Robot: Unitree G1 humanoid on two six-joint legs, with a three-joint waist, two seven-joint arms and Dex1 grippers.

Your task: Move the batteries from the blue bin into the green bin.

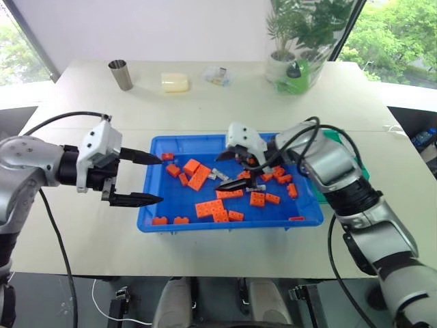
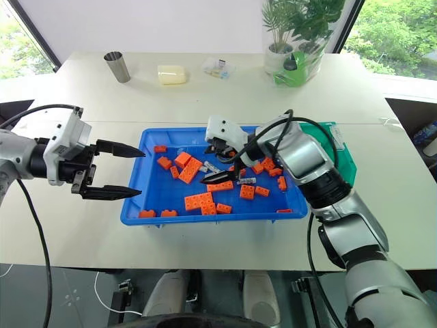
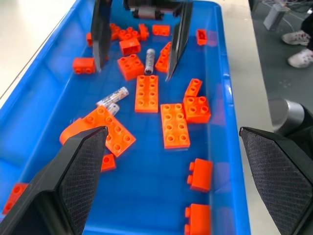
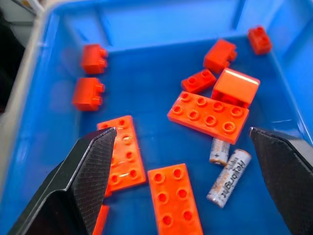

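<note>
Your right end effector hangs wide open and empty over the middle of the blue bin, with two batteries lying side by side between its fingers, just beside a long brick. Lower it squarely over one battery and close across its width, keeping the fingertips off the brick. A third battery lies further along. Your left end effector waits open and empty at the bin's left rim. The green bin sits against the blue bin's right side, behind your right arm. The pale tabletop carries a metal cup and a plant by the window.
</note>
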